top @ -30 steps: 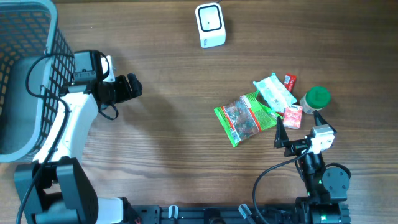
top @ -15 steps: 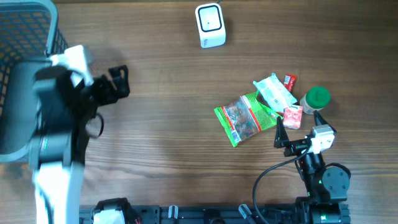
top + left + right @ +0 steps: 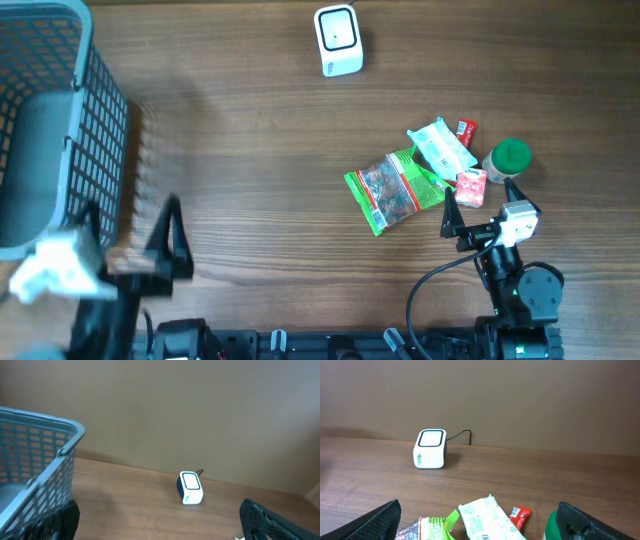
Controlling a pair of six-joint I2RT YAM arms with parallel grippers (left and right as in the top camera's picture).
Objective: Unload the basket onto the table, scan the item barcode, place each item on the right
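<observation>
The white barcode scanner [image 3: 338, 40] stands at the table's far middle, also seen in the left wrist view [image 3: 190, 488] and the right wrist view [image 3: 431, 448]. The items lie in a cluster at the right: a green snack bag [image 3: 395, 190], a white wipes pack [image 3: 440, 148], a red candy [image 3: 465, 128], a small pink box [image 3: 471, 187] and a green-lidded can [image 3: 508, 158]. My right gripper [image 3: 482, 200] stands open just in front of this cluster, holding nothing. My left gripper [image 3: 128, 230] is open and empty at the front left, blurred, beside the basket.
A grey-blue mesh basket [image 3: 40, 120] fills the far left, with its rim [image 3: 45, 440] close to my left fingers. In the right wrist view, the wipes pack [image 3: 487, 520], the red candy [image 3: 519, 516] and the green bag [image 3: 427, 527] lie between the open fingers. A cable runs behind the scanner.
My left arm has swung from beside the basket back toward the front-left edge, with its gripper staying open. The right arm and the items have not moved.
</observation>
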